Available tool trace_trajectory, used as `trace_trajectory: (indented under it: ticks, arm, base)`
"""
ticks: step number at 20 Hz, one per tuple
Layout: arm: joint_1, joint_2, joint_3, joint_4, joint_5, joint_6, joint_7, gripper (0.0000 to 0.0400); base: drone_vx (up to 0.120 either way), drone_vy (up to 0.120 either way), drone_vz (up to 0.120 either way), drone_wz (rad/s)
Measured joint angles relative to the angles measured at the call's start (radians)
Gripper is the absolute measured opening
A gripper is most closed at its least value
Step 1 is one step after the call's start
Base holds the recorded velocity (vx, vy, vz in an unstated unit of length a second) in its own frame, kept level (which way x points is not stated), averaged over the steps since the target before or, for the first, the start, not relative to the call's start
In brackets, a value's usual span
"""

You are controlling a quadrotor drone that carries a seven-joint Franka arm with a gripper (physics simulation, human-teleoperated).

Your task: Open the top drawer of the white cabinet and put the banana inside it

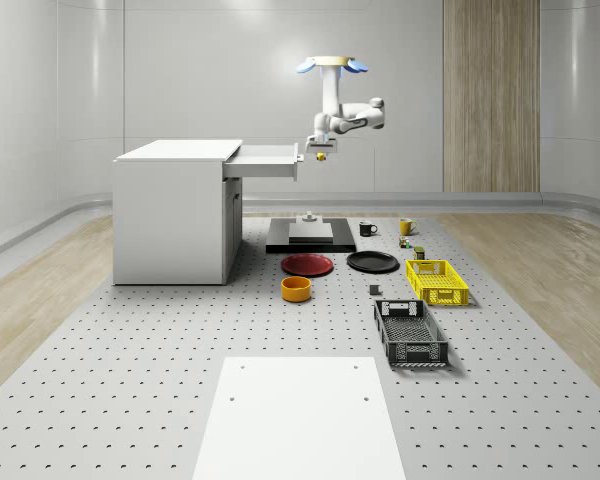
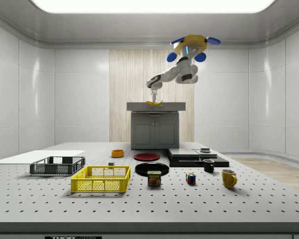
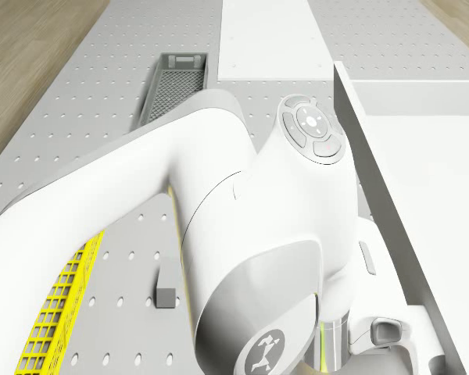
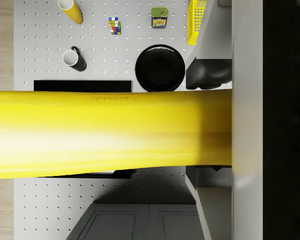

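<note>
The drone [image 1: 330,65] hovers beside the white cabinet [image 1: 175,215], whose top drawer [image 1: 265,160] stands pulled out toward the whole-scene view's right. My gripper [image 1: 322,148] hangs just outside the drawer front [image 1: 300,162], shut on the yellow banana [image 1: 322,156]. From the side, the banana [image 2: 154,103] lies level under the gripper [image 2: 153,95] at the height of the drawer front [image 2: 156,106]. In the wrist view the banana [image 4: 110,132] runs across between dark fingers [image 4: 207,75] and ends at the drawer front's rim [image 4: 247,150]. The arm [image 3: 242,234] reaches along the open drawer [image 3: 422,195].
On the table below lie a black slab [image 1: 310,238], a red plate [image 1: 308,264], a black plate [image 1: 372,262], an orange bowl [image 1: 296,289], a yellow crate [image 1: 436,281] and a black crate [image 1: 410,333]. Mugs [image 1: 368,229] stand farther back. A white board [image 1: 300,420] lies at the front.
</note>
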Motion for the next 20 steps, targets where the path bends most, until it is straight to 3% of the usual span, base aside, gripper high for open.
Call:
trace_trajectory:
  ticks: [13, 20]
  arm:
    - [0.000, -0.001, 0.000, 0.000, 0.000, 0.001, 0.000, 0.0193]
    - [0.000, -0.001, 0.000, 0.000, 0.000, 0.001, 0.000, 0.0193]
  base:
    - [-0.117, -0.120, 0.120, 0.000]
    - [0.000, -0.120, 0.006, 0.000]
